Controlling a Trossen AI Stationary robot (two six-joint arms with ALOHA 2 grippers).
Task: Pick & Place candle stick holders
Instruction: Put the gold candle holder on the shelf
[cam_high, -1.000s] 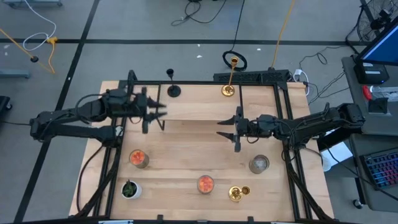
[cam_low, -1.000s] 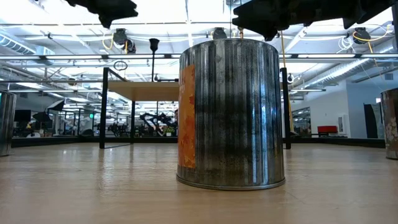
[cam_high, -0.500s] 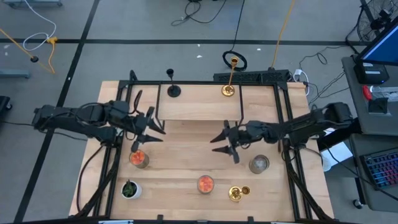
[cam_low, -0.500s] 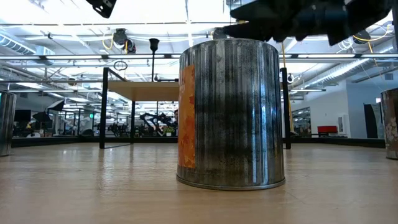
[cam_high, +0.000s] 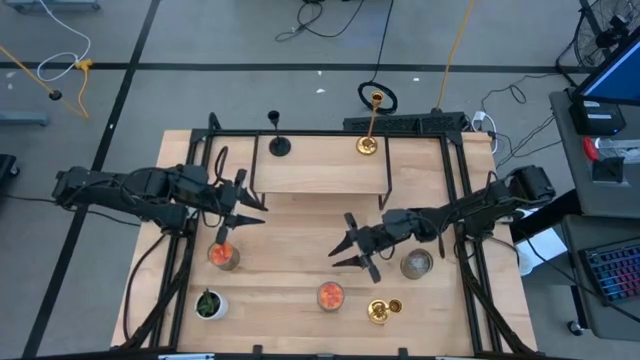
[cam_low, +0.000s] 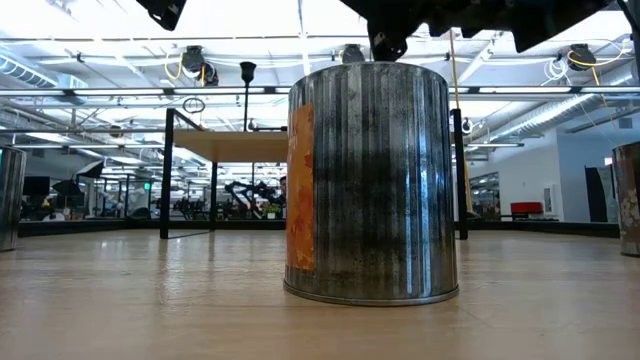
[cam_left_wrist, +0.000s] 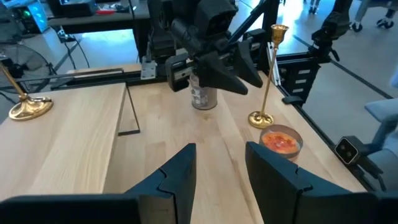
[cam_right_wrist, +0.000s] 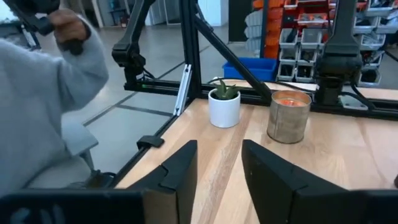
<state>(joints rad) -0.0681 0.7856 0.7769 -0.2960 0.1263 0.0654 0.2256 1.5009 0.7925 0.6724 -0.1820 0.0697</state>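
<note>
A short black candlestick (cam_high: 279, 141) and a tall gold candlestick (cam_high: 370, 128) stand on their bases on the raised wooden shelf (cam_high: 320, 170) at the far side. A second gold candlestick (cam_high: 380, 311) stands on its round base near the table's near right; it also shows in the left wrist view (cam_left_wrist: 268, 78). My left gripper (cam_high: 256, 212) hangs open and empty just in front of the shelf's left part. My right gripper (cam_high: 340, 252) hangs open and empty over the middle of the table, to the far left of that second candlestick.
Three candle tins stand on the table: left (cam_high: 223, 255), near middle (cam_high: 330, 295) and right (cam_high: 416, 263). A green plant in a white pot (cam_high: 208, 304) stands near left. A black frame (cam_high: 460, 200) borders the table. A person's grey sleeve (cam_right_wrist: 43, 106) shows beyond the table's edge.
My right gripper has gone steadily toward the table's near edge and a little left, closing a little. My left gripper has gone from the shelf toward the near edge, then held still, open.
</note>
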